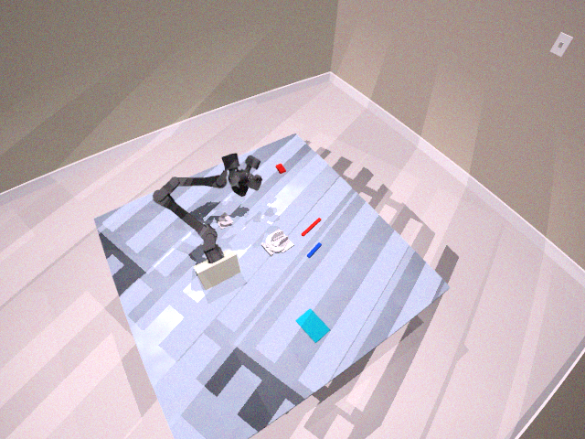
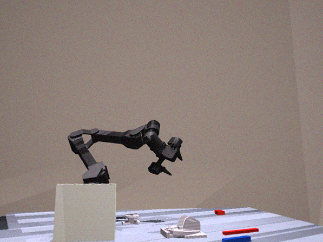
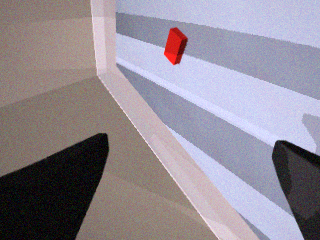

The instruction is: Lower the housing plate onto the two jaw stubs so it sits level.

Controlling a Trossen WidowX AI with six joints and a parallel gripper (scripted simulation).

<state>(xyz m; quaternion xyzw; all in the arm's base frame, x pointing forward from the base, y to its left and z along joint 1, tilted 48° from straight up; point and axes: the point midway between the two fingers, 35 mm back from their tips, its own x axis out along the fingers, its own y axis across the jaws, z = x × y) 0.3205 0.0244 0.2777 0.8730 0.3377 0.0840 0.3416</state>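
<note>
My gripper [image 2: 176,167] [image 3: 192,140] is open and empty, raised high above the table. A white assembly [image 1: 277,243] [image 2: 189,225] sits on the table near its middle, with a flat base and a rounded part standing up from it. A smaller white piece [image 1: 225,221] [image 2: 131,219] lies nearer the arm, apart from the assembly. Which piece is the housing plate, and how it sits on the jaw stubs, I cannot tell at this size. Neither white piece shows in the wrist view.
A red block [image 1: 281,168] [image 2: 219,212] [image 3: 175,46] lies toward the back. A red bar [image 1: 311,227] [image 2: 240,231] and a blue bar [image 1: 313,250] [image 2: 236,240] lie beside the assembly. A cyan block [image 1: 313,326] lies farther off. A cream block [image 1: 218,273] [image 2: 87,212] stands by the arm's base.
</note>
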